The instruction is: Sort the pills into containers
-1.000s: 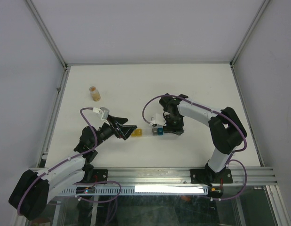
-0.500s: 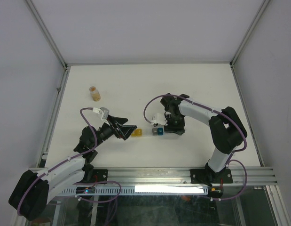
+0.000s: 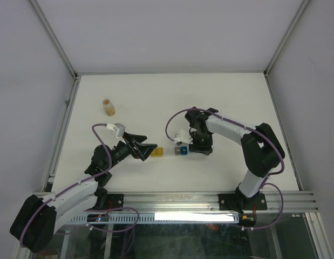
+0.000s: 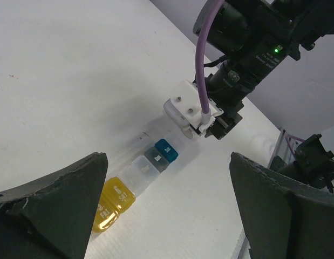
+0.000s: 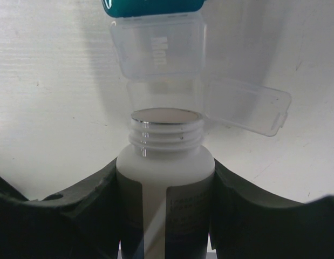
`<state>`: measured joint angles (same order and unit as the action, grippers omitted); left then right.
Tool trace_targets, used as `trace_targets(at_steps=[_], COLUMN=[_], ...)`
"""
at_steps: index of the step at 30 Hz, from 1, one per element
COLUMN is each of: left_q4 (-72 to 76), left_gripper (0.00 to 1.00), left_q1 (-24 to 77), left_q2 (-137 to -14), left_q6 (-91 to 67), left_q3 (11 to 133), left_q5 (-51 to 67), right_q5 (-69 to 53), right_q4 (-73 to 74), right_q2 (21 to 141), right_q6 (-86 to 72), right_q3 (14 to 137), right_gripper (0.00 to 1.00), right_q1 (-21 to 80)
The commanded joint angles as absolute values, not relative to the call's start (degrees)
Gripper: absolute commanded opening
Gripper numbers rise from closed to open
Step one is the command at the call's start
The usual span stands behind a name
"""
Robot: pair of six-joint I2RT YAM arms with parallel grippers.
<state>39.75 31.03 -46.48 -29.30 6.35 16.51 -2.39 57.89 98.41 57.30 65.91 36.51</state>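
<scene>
The containers (image 4: 142,175) lie as one strip flat on the surface (image 3: 220,102), between my two arms. The yellow cell (image 4: 114,204) is at the end nearest my left jaws, a clear cell comes next, then a grey cell, then the teal cell (image 4: 166,150). Past the teal, a closed clear cell marked "Mon" (image 5: 158,48) sits beside an open cell (image 5: 161,94) with its lid (image 5: 247,105) flipped to one side. I see no pills in any of them.

My right jaws are clenched on an uncapped white bottle (image 5: 165,167), its mouth at the open cell. I cannot tell what it holds. My left jaws are spread wide, near the yellow end, touching nothing.

The mouth looks about as wide as the cell, so more tilt could spill pills over the rim. Nothing holds the strip, so a nudge from the bottle's neck could slide it.
</scene>
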Motion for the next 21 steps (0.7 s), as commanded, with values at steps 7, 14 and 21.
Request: trace_targets(at_steps=[7,14,21], left_q4=[41.2,41.5,41.2], left_gripper=[0.99,0.99,0.99], left_q1=[30.7,30.8,30.7], left_q2=[-46.1,-46.2,-45.7], left_q6=[-27.9,-27.9,-27.9], left_q3=[6.2,6.0,6.0], left_q5=[15.7,15.6,15.7], right_q5=[-2.4,0.6,-2.1], right_q4=[58.6,54.9,57.9], right_q2=[95.8,94.1,94.9], right_q6=[57.7,58.3,57.6], right_q3=[67.0,64.1,66.5], right_gripper=[0.03,0.03,0.03], right_q1=[35.9,36.5,36.5])
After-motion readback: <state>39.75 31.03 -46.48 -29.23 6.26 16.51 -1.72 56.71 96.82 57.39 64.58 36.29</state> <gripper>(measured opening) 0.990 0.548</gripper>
